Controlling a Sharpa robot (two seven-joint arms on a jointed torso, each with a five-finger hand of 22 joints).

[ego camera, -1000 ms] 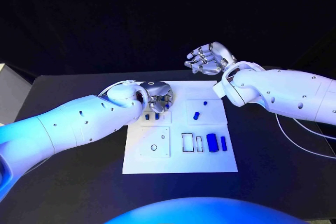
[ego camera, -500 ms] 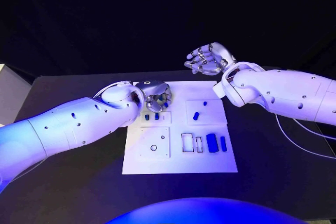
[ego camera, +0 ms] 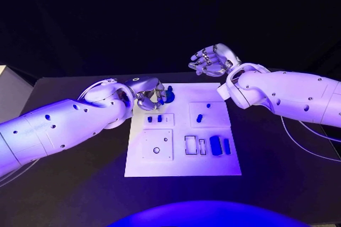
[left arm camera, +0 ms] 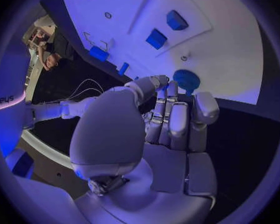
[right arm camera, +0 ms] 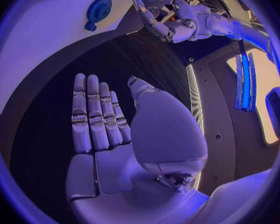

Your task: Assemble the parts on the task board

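Head view, task board (ego camera: 183,163): white plate lying flat mid-table, its long axis running away from the robot.
Head view, left hand (ego camera: 149,95): hovering over the board's far left corner, fingers curling inward around a blue part (ego camera: 168,95); whether the part is truly gripped, cannot tell here.
Head view, loose parts: two short blue pieces (ego camera: 155,118) sitting side by side in a small left panel; an elongated blue block (ego camera: 215,145) lying near the right edge, long axis pointing away from the robot.
Head view, right hand (ego camera: 212,59): hanging beyond the board's far edge, holding nothing.
Left wrist view: fingertips (left arm camera: 171,92) pressing together against a small blue part (left arm camera: 186,79) above the board.
Right wrist view: right hand (right arm camera: 124,129) showing flat palm, fingers straight and side by side, nothing in them; left hand (right arm camera: 168,20) visible beyond, near a round blue piece (right arm camera: 97,10) on the board.
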